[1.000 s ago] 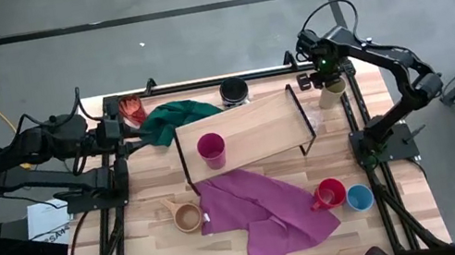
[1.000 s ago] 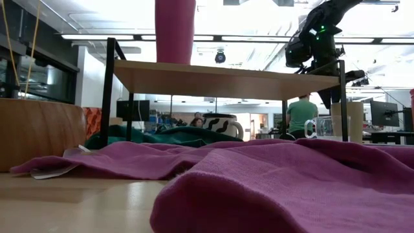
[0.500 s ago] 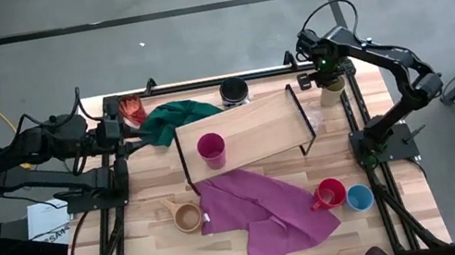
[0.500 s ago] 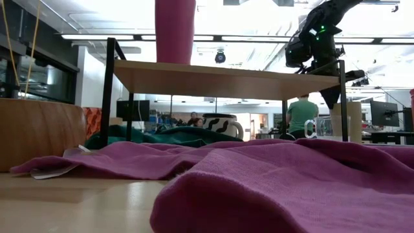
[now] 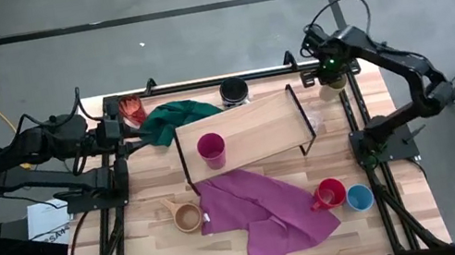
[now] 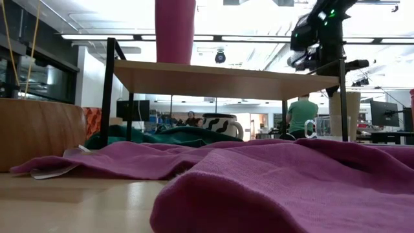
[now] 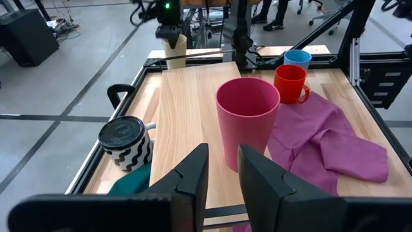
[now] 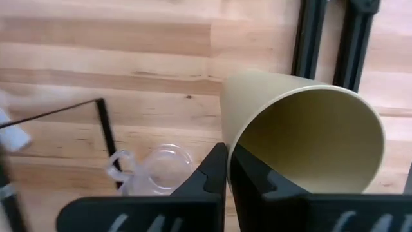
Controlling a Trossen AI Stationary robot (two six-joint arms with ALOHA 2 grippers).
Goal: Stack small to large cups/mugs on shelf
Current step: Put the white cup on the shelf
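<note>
at the far right corner of the surface, our right end effector (image 5: 328, 75) has lifted the cream tapered cup (image 8: 302, 132), fingers pinching its rim; next comes the light-wood shelf (image 5: 256, 127). left end effector (image 7: 222, 169) waits, slightly parted, empty.

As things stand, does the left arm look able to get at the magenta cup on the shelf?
Probably yes. The left pincer faces the magenta cup with the shelf's edge and bare board between them, and the cup stands alone there.

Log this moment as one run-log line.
right gripper: shut on cream cup rim, lifted at far right corner | left gripper: idle, left edge | shelf: magenta cup only
</note>
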